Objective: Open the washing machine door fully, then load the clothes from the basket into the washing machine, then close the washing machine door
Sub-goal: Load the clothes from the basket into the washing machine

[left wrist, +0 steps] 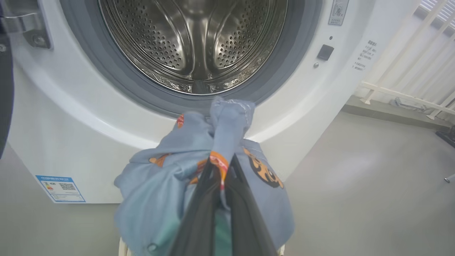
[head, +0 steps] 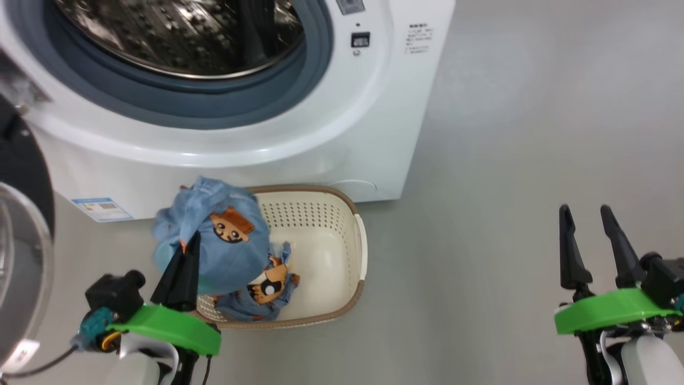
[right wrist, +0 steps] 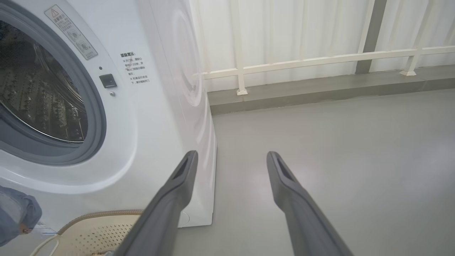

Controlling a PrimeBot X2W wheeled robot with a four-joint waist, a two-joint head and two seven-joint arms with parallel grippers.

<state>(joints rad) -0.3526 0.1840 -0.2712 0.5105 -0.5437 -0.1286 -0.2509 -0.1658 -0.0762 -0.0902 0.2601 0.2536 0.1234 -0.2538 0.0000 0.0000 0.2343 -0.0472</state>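
Observation:
The washing machine (head: 299,133) stands with its door (head: 21,246) swung open at the left and its steel drum (left wrist: 193,39) bare. Below it sits the cream basket (head: 320,251). My left gripper (head: 187,240) is shut on light-blue clothes (head: 219,240), a bunch lifted above the basket's left side; in the left wrist view the bunch (left wrist: 213,156) hangs below the drum opening. More printed clothes (head: 267,289) lie in the basket. My right gripper (head: 588,214) stands open over the floor at the right, nothing between its fingers (right wrist: 177,185).
Grey floor (head: 534,133) stretches to the right of the machine. A white railing (right wrist: 320,60) and a raised ledge run behind it. A blue label sticker (head: 101,208) sits on the machine's lower left front.

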